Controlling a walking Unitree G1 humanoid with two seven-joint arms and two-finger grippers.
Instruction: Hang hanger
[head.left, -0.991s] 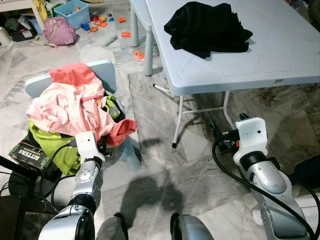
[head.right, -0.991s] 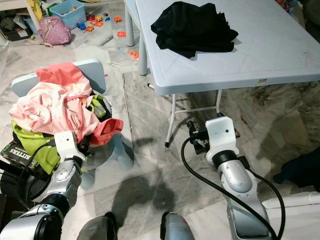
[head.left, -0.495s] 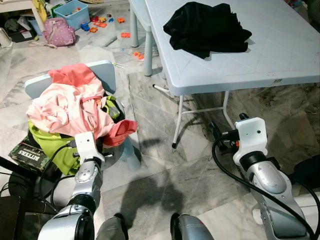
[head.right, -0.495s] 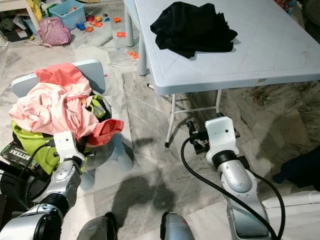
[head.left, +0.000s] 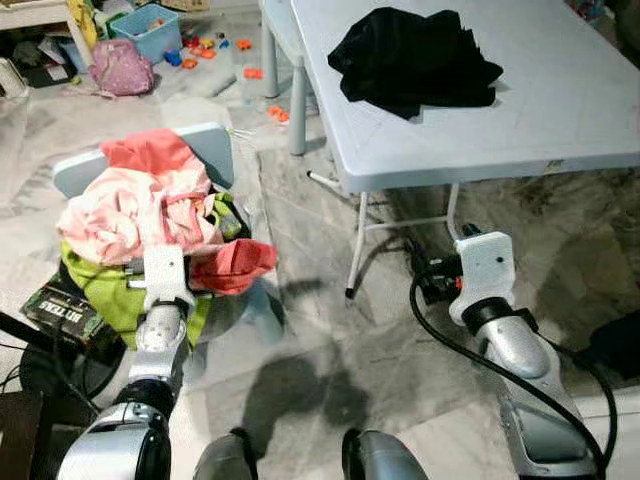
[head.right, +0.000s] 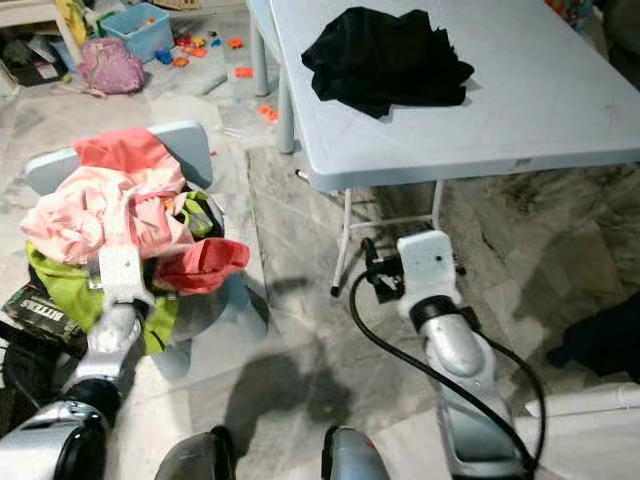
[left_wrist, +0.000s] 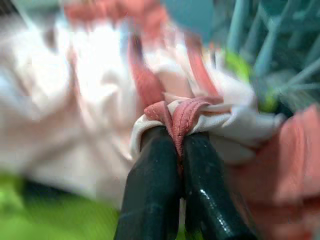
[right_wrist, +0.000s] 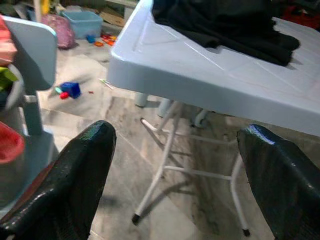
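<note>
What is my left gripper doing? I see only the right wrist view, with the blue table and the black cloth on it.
Observer: The left gripper is at the clothes pile on the chair. Its jaws are shut on a pink seam.
Operator: Which other clothes are in that pile?
Observer: Under the pink garment lies a green garment, and red cloth sticks out on the pile's right side.
Operator: What is on the floor near that chair?
Observer: A dark box with white letters lies to the chair's left, next to the green garment.
</note>
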